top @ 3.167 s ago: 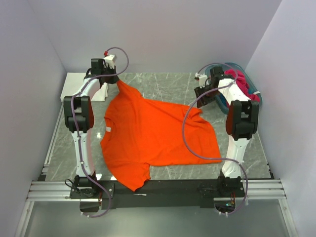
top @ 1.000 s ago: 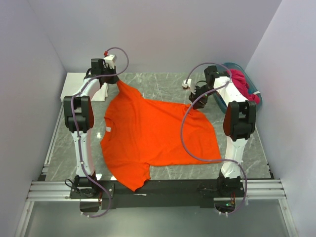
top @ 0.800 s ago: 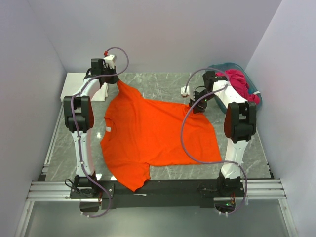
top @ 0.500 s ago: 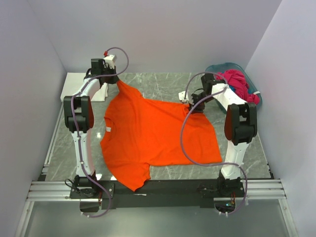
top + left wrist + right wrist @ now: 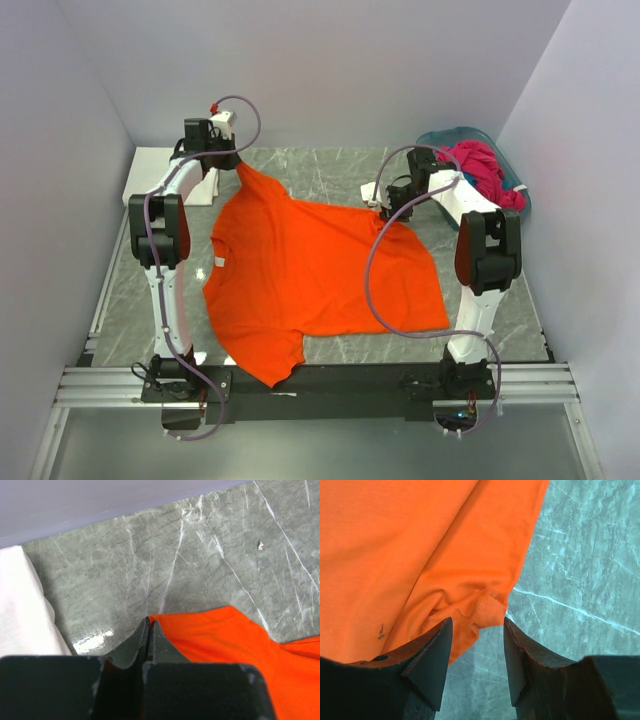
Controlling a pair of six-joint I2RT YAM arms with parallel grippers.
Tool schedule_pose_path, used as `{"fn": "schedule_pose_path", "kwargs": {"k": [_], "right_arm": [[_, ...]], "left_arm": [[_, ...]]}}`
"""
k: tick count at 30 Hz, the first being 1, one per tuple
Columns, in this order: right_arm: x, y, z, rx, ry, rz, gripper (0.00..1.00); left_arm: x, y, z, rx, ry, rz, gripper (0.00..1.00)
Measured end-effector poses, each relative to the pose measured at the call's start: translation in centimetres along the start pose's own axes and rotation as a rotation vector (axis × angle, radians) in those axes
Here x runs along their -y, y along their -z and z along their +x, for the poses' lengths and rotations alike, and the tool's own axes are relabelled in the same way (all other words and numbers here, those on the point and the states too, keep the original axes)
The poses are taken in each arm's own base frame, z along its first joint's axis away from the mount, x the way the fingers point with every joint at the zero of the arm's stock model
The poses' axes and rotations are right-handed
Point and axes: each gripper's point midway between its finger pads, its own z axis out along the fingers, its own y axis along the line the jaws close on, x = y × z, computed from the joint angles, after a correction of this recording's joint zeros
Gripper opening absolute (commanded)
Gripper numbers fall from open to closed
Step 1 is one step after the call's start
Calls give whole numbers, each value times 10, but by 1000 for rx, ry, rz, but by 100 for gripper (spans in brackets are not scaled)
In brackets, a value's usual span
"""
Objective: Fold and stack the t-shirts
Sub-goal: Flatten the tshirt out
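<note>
A bright orange t-shirt (image 5: 320, 270) lies spread over the grey marble table, one corner pulled to a peak at the back left. There my left gripper (image 5: 237, 165) is shut on that corner; in the left wrist view the jaws (image 5: 149, 625) are pressed together with the orange cloth (image 5: 220, 637) running out from them. My right gripper (image 5: 390, 208) is over the shirt's back right corner. It stands open (image 5: 477, 622), its fingers either side of a bunched hem corner (image 5: 487, 611) without touching it. A magenta t-shirt (image 5: 487, 165) lies heaped in the basket.
A teal basket (image 5: 443, 137) stands at the back right, against the wall. A folded white cloth (image 5: 158, 165) lies at the back left, just left of my left gripper, and shows as white cloth (image 5: 22, 615) in the left wrist view. The shirt's near sleeve hangs over the table's front edge.
My right gripper has swung left from beside the basket to the shirt's back right corner. The left arm and the shirt have not moved.
</note>
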Motion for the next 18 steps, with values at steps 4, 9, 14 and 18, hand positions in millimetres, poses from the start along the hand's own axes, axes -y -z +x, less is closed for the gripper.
{"fn": "schedule_pose_path", "kwargs": {"k": [4,9,14,18], "right_arm": [[-1,-1,1,-7,1,-3,51],[-1,-5,5,-24,-4,-10,48],[-1,-7,9,-38,-16,-15,43],[2,-8,10,-44,-21,-10,42]], "left_arm": [[0,0,0,0,0,0,0],[0,0,0,0,0,3,0],[1,0,0,0,0,6,0],[1,0,0,1,0,6,0]]}}
